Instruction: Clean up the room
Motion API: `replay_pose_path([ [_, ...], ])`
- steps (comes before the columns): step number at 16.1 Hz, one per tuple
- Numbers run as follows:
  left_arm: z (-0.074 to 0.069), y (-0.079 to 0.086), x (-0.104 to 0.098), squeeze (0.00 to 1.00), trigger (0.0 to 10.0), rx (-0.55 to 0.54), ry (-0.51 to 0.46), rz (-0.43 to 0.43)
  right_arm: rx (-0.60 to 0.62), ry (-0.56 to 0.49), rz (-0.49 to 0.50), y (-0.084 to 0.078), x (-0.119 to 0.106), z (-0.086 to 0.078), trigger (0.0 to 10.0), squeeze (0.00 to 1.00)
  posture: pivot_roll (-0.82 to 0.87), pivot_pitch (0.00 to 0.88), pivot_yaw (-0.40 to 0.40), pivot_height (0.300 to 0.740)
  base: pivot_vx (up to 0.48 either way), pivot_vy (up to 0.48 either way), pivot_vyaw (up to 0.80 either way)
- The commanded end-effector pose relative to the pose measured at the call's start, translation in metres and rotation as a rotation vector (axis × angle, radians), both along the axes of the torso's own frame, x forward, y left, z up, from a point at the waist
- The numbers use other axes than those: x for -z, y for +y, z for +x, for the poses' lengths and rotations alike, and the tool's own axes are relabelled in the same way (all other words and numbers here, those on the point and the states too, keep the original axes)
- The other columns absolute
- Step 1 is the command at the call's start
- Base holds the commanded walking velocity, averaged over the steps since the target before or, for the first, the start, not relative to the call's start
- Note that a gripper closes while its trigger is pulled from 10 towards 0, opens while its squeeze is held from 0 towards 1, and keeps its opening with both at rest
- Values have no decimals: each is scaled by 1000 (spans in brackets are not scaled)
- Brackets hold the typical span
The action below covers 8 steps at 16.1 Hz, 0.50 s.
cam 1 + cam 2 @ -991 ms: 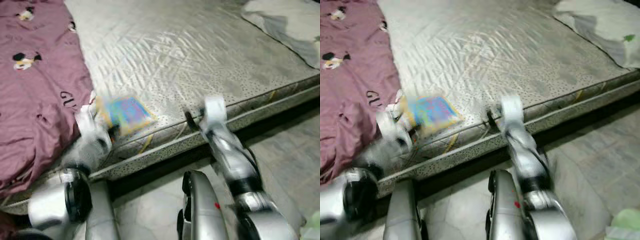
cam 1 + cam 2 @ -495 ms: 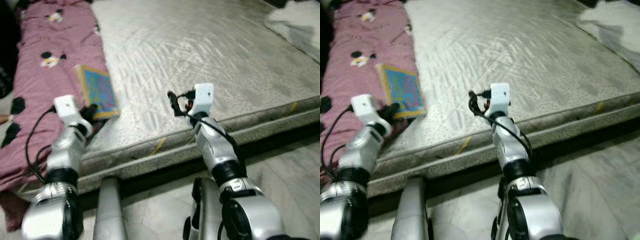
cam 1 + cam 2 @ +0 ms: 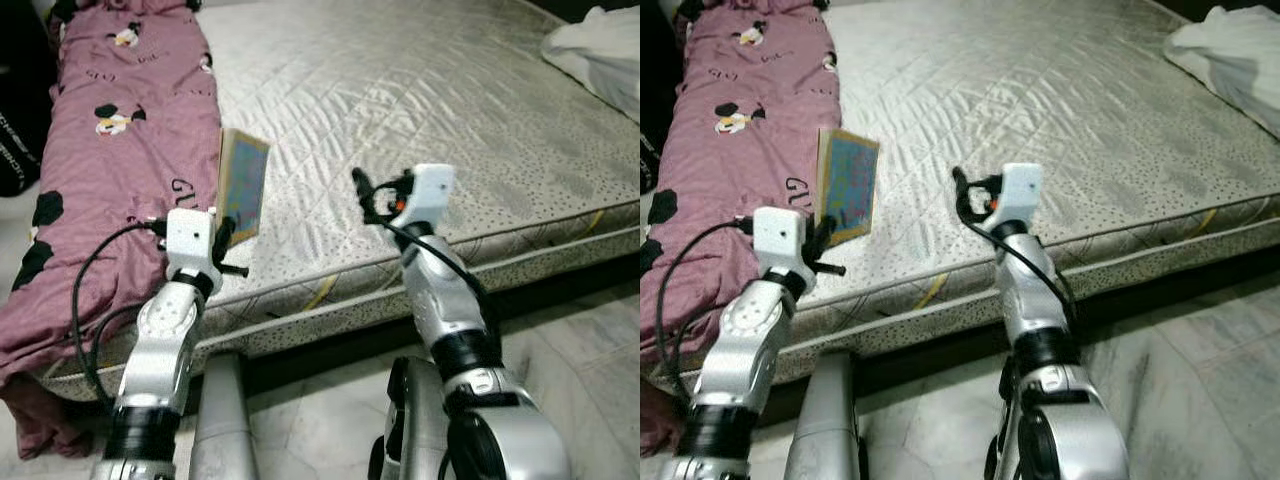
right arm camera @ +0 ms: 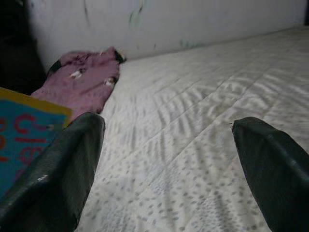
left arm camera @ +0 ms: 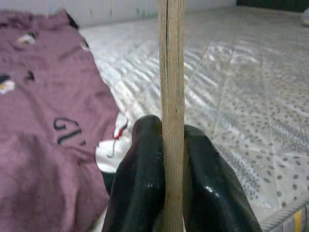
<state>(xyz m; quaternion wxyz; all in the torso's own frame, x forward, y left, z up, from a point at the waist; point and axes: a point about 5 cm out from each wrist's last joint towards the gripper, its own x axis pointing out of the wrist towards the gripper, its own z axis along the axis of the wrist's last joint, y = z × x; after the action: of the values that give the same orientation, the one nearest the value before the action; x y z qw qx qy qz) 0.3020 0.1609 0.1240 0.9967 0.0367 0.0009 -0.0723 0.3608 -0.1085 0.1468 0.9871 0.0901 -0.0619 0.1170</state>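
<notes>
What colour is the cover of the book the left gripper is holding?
The book has a blue cover with a yellow border, clearest in the right eye view. The left gripper holds it upright.

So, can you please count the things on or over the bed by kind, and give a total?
Book, gripped upright in the left gripper: 1
Pink printed blanket: 1
White bedding bundle: 1
Open right gripper over the mattress: 1
Total: 5, both grippers included

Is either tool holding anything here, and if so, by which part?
The left tool is shut on the book, pinching its lower edge so that it stands upright above the mattress. The right tool is open and holds nothing.
</notes>
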Motion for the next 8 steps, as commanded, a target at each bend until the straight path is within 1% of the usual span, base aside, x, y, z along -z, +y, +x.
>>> replay_pose_path([
  [1,-2,6,-12,0,10000,-30,-34,-12,-5,-22,18,2,-4,-2,10000,0,101,0,38,577,0,0,0],
  [3,-1,14,-12,0,10000,-74,-35,-12,-20,-26,23,7,-5,0,10000,0,93,0,33,602,0,0,0],
  [5,1,18,-16,0,10000,-103,-37,-43,-19,-39,24,7,-12,2,10000,0,88,0,31,627,0,0,0],
  [8,3,15,-17,0,10000,-99,-35,-36,-11,-36,19,4,-13,3,10000,0,84,0,31,662,0,0,0],
])
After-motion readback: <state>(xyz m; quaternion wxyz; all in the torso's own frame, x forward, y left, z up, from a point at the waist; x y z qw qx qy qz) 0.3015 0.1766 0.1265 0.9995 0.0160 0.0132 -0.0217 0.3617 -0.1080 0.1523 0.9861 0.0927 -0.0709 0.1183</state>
